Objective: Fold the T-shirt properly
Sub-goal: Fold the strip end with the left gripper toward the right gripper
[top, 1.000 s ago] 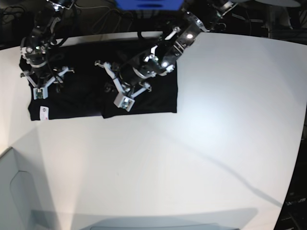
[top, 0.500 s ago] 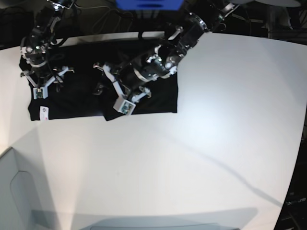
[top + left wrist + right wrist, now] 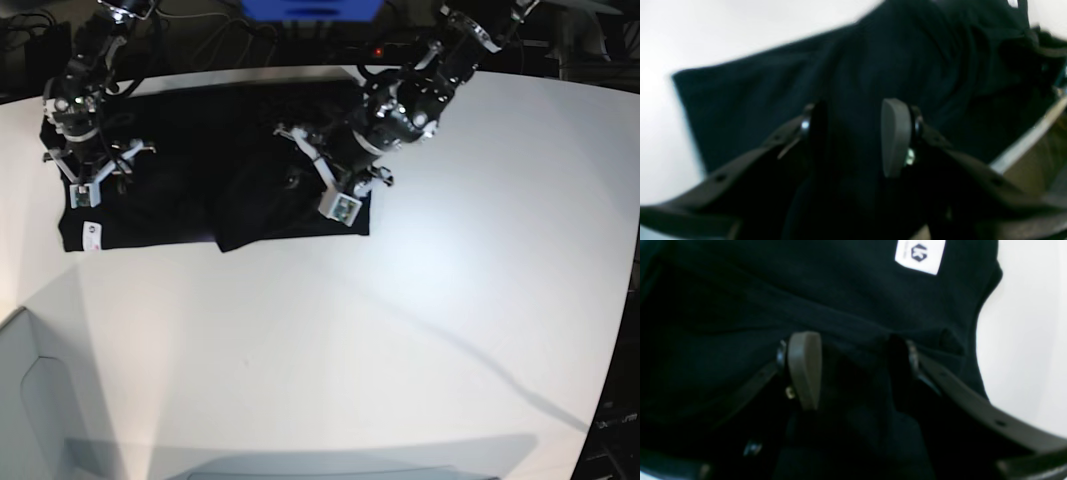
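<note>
A broad, smooth white tabletop (image 3: pixel 400 330) fills most of the base view. Beyond its far edge, at top centre, sits a blue rectangular object (image 3: pixel 310 8). Left of that object, black cables (image 3: pixel 200 35) tangle in the dark background behind the tabletop.

1. The black T-shirt (image 3: pixel 846 303) fills nearly the whole view, from 7 o'clock round to 1 o'clock.
2. A small white tag (image 3: pixel 920 255) with a dark hexagon logo lies on the cloth at 1 o'clock, cut off by the top edge.
3. The right gripper (image 3: pixel 853 370) reaches in from 6 o'clock with its jaws apart; dark cloth shows between them.
4. Its grey pad (image 3: pixel 805 368) stands at 9 o'clock of the gap; the opposite finger, at 3 o'clock, is dark and hard to make out.
5. A fold runs across the cloth just above the fingertips.
6. White table (image 3: pixel 1027 340) shows at 3 o'clock, beside the shirt's curved edge.
</note>
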You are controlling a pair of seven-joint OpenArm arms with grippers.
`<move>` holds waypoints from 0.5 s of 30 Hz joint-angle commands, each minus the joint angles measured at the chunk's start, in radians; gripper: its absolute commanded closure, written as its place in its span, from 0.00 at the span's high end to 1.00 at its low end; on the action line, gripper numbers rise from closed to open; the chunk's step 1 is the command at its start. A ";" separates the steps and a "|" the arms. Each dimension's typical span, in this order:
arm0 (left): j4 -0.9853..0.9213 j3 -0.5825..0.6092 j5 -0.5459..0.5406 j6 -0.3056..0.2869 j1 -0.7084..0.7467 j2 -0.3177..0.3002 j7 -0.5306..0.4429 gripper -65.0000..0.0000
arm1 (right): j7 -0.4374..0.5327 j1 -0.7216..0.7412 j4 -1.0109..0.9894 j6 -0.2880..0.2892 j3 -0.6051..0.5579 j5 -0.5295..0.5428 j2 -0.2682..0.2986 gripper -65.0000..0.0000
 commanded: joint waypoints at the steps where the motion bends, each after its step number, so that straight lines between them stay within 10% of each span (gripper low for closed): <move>1: 0.001 0.025 -0.009 -0.010 -0.018 0.010 -0.012 0.40 | 0.021 0.005 0.018 0.009 0.001 0.014 0.009 0.50; 15: -0.237 0.330 -0.008 -0.013 -0.220 0.240 -0.020 0.40 | 0.024 0.005 0.021 0.009 0.006 0.014 0.013 0.51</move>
